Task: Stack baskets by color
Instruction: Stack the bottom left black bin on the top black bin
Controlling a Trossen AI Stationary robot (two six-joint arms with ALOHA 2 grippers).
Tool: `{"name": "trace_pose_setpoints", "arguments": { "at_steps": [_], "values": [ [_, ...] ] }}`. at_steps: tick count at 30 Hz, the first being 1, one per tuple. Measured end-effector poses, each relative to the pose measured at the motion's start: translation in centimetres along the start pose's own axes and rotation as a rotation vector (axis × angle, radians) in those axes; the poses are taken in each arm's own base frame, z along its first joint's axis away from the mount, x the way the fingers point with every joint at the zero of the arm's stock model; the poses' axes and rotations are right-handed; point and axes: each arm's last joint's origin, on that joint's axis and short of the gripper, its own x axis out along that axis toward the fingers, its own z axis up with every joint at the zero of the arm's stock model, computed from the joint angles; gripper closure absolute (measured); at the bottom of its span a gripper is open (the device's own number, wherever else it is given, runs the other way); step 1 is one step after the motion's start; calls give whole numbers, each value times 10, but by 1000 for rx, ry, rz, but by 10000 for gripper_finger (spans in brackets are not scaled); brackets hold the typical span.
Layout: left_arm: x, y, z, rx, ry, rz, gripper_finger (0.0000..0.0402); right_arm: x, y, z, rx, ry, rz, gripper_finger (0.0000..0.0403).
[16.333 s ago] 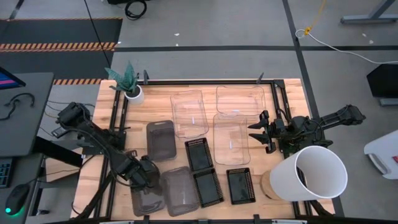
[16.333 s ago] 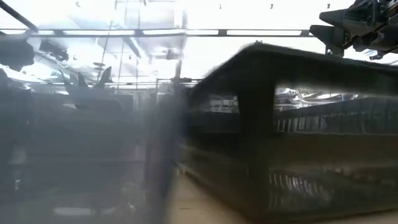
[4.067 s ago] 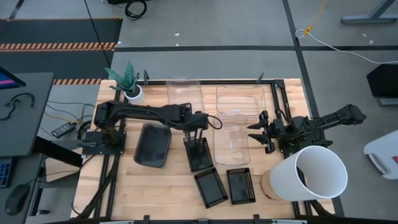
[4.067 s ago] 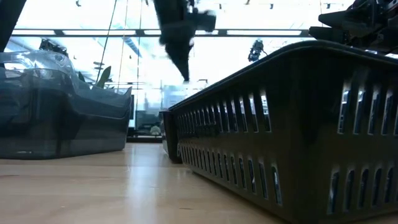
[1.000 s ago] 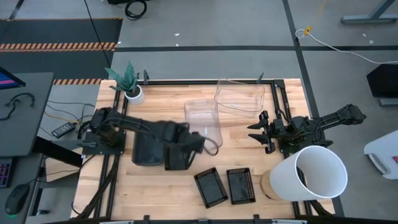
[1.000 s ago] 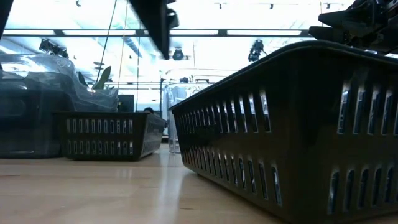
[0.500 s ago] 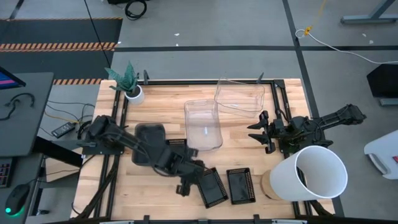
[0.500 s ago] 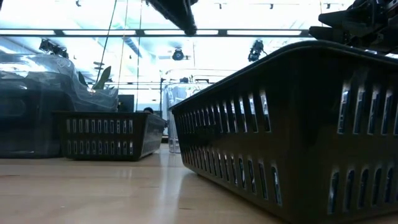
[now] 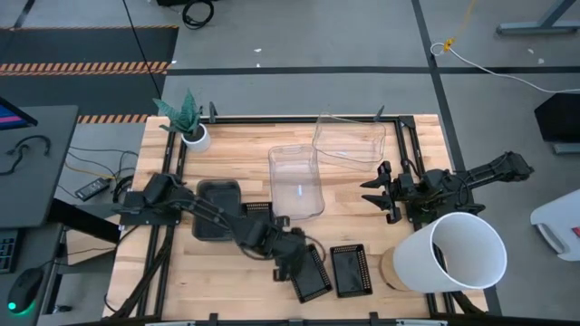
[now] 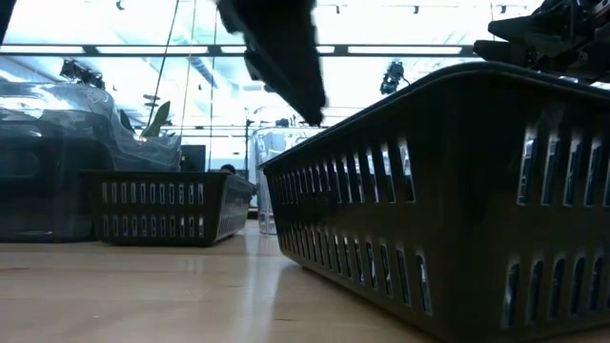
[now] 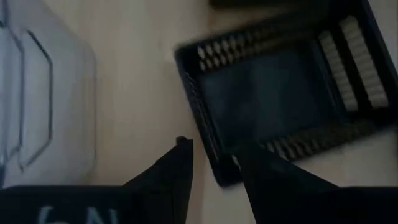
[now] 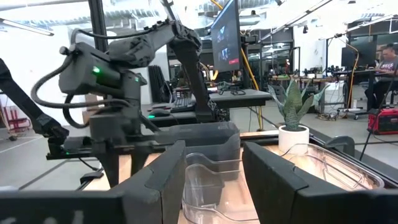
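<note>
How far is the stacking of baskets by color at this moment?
Done: the grey baskets seem nested in one stack, and one black tray stands beside it. In hand: the left hand is at the corner of a second black tray. Left: that tray, the third black tray, and the clear baskets, which lie apart. The right hand waits, open.
</note>
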Motion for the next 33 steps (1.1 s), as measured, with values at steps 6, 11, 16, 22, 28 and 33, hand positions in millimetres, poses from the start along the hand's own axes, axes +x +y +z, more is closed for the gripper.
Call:
{"name": "trace_pose_setpoints", "arguments": {
  "at_steps": [6,11,16,22,28,33],
  "values": [
    [24,7,4,-55,2,-2,247,0,0,0,0,0,0,238],
    [39,6,3,-53,29,-57,231,0,0,0,0,2,0,238],
    [46,6,2,-35,32,-39,235,0,0,0,-1,3,0,238],
    [53,2,1,32,12,-21,276,0,0,0,-1,4,0,238],
    [64,4,-7,60,77,13,351,0,0,0,-1,4,0,238],
    [59,5,-7,96,84,11,391,0,0,0,-1,4,0,238]
  ]
}}
